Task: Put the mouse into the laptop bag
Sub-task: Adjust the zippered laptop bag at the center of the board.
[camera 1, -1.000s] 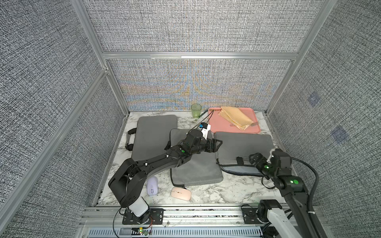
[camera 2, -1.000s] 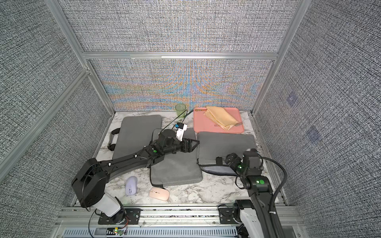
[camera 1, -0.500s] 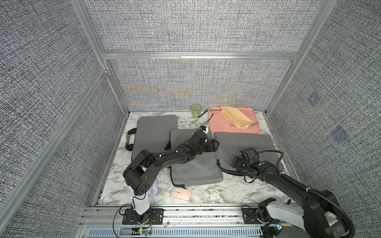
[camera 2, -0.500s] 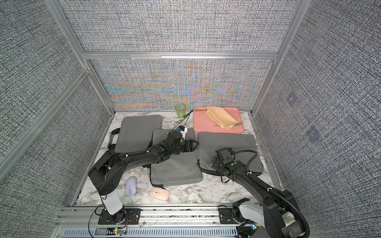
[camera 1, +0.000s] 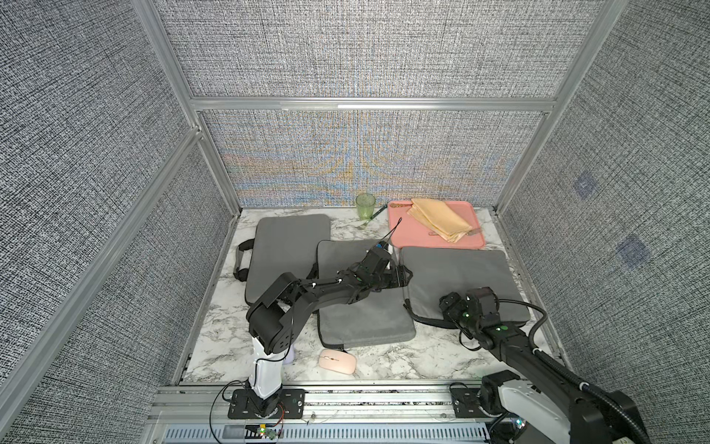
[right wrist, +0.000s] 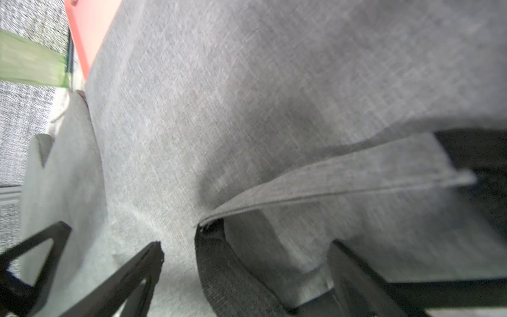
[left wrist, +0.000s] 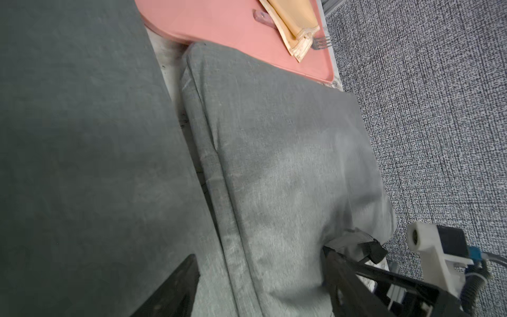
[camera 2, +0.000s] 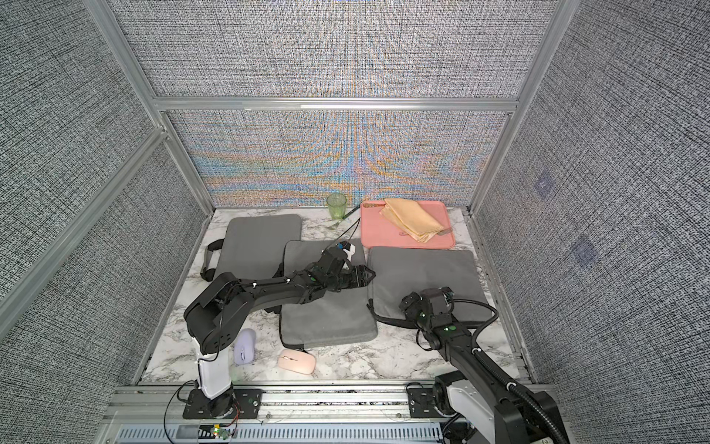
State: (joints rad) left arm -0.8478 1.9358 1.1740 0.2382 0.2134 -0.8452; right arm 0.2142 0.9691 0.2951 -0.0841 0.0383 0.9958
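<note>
Left tool (left wrist: 260, 254): released, jaws spread above the laptop bag (camera 1: 461, 275) edge.
Right tool (right wrist: 245, 245): released, straddling the strap (right wrist: 219, 263).
Pink mouse (camera 1: 338, 361): on the worktop (camera 1: 403, 357), front.

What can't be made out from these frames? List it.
- Purple mouse: in a top view, mostly hidden behind the left arm.
- Right laptop bag: the right wrist view is blurred, so I can't tell whether it is unzipped.
- Fork: in the left wrist view, its handle is under the napkin.
</note>
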